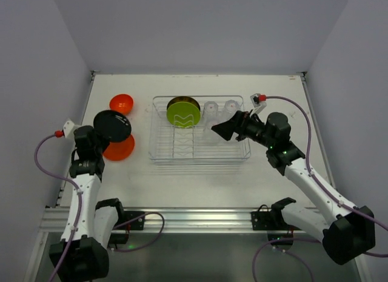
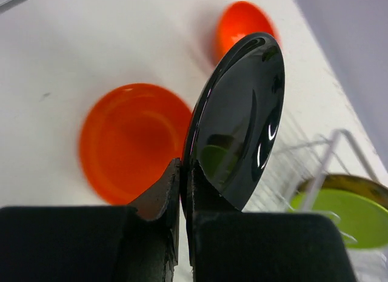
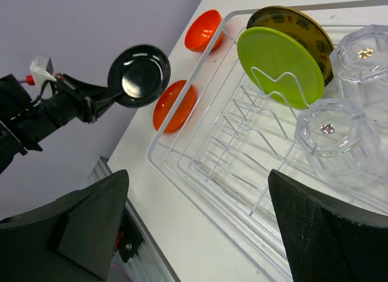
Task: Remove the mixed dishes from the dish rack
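The left gripper (image 2: 185, 179) is pinched tight on the rim of the black plate (image 2: 239, 118). It holds the plate up in the air on the left side of the table (image 1: 200, 173). From above, the black plate looks like a full round circle, so its hollow side faces up and a bit toward the rack. It hangs partly over the orange plate (image 1: 120, 150), which lies flat on the table. The small orange bowl (image 1: 121, 102) sits on the table a little farther back, apart from both plates. The dish rack (image 1: 200, 153) is in the middle of the table, with its long side going from left to right. In its far left corner the lime green plate (image 3: 280, 63) stands up on its edge between the wires, with its flat face turned toward the near side. The yellow-brown plate (image 3: 303, 24) stands right behind it in the same way. Clear cups (image 3: 330, 133) sit in the rack just to the right of these plates. The right gripper (image 3: 197, 191) hangs over the right part of the rack with its fingers spread wide apart and nothing in them.
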Motion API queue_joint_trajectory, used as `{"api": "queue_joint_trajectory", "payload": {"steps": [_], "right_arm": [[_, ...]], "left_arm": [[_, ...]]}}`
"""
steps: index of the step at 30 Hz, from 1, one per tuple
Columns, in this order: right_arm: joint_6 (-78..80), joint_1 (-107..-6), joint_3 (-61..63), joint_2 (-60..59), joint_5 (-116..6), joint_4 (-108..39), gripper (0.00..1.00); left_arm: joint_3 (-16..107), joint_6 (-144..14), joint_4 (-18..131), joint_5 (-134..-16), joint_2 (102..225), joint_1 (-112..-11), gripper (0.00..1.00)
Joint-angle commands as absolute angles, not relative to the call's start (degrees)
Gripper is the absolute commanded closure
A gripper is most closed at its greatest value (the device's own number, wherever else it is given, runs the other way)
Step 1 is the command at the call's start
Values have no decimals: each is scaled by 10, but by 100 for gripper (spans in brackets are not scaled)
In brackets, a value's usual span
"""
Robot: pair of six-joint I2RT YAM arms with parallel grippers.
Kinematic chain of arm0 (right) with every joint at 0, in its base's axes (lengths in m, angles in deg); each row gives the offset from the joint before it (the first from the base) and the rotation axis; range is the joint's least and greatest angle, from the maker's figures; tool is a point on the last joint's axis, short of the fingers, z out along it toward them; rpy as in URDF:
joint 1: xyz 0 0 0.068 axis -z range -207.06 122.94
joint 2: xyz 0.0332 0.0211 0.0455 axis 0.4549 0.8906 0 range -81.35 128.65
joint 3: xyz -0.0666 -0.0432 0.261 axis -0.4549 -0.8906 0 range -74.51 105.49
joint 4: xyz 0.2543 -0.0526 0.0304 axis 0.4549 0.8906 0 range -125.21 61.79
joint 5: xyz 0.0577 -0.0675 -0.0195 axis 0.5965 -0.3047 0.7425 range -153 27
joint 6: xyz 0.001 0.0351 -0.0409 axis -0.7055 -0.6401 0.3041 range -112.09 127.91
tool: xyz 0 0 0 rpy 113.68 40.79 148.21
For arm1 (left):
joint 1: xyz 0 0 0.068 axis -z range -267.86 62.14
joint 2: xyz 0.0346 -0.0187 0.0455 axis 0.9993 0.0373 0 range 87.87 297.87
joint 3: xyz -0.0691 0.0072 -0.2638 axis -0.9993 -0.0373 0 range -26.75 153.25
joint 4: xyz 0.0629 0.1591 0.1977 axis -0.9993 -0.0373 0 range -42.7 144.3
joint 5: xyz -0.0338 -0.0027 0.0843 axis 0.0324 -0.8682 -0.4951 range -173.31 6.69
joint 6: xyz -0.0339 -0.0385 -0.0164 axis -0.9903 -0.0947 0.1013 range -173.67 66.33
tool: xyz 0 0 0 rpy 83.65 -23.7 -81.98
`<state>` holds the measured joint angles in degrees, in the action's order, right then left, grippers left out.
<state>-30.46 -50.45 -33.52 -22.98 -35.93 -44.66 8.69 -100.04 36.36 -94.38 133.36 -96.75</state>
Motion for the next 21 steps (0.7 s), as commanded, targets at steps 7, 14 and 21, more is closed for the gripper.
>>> {"api": "queue_joint_trajectory", "payload": {"steps": [7, 14, 21], "right_arm": [[-226, -485, -343, -273, -333, -400, 1], [-216, -485, -343, -276, -324, -399, 1], [-211, -485, -336, -258, -327, -393, 1]], "left_arm": [[0, -1039, 457, -873, 1448, -1098, 100], [-28, -1048, 504, -843, 1480, -1101, 96], [-50, -1034, 505, -837, 1450, -1101, 26]]}}
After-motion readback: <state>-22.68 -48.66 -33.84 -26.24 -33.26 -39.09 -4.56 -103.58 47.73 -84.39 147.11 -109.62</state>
